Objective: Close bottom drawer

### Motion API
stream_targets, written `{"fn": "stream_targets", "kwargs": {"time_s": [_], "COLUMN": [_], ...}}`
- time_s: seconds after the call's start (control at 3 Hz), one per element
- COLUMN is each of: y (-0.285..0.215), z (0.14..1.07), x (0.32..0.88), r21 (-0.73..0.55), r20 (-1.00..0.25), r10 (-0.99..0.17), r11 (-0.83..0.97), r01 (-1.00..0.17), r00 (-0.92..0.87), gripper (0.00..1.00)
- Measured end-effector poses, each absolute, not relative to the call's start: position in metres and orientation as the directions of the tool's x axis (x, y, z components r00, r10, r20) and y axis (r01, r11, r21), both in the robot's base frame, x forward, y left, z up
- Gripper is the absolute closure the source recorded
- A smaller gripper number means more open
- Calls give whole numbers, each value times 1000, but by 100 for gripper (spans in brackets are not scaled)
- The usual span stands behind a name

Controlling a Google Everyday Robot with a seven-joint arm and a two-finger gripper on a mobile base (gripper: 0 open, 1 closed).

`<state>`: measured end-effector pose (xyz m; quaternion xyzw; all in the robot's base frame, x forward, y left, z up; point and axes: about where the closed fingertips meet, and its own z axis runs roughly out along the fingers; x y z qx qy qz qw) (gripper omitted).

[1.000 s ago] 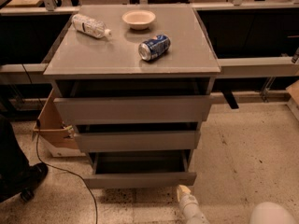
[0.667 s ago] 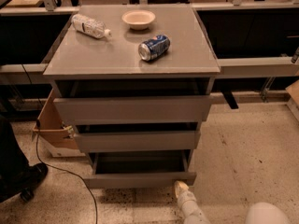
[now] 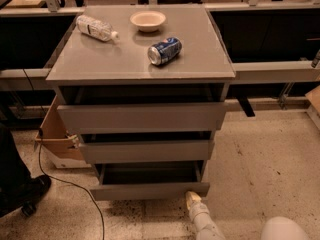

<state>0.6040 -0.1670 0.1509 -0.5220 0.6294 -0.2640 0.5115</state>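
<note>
The gripper (image 3: 191, 198) sits low in the view, at the end of a white arm (image 3: 206, 225) that rises from the bottom edge. Its pale tip points up toward the cabinet. It is pressed together.

Just above the tip and running off to its left is the bottom drawer (image 3: 150, 190). It is pulled out, so its slim grey front panel stands forward of the cabinet and the shallow dark box behind it is in view. The tip lies just under the right end of that panel; whether they touch cannot be told.

Higher above the gripper come the middle drawer (image 3: 146, 151) and then the top drawer (image 3: 142, 116). Both have taller fronts, and each shows a dark gap over it.

Farthest up from the gripper is the grey worktop (image 3: 90, 64). On it a blue can (image 3: 164, 50) lies on its side, a pale bowl (image 3: 147, 20) stands behind the can, and a clear plastic bottle (image 3: 96, 28) lies at the far left.

Well to the gripper's left, a cardboard box (image 3: 55, 134) stands against the cabinet's side. A black cable (image 3: 75, 186) trails over the speckled floor (image 3: 260, 159).
</note>
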Motion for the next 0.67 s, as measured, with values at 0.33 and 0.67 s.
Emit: {"fn": "stream_targets", "kwargs": {"time_s": [0.33, 0.67], "y": [-164, -160], "z": [153, 155], "x": [608, 614], "r21": [-865, -862], "r20": [-386, -407], "r10": [-919, -909], "r11": [332, 352], "r01": [-376, -365], "r00": [76, 84], "gripper": [100, 100]}}
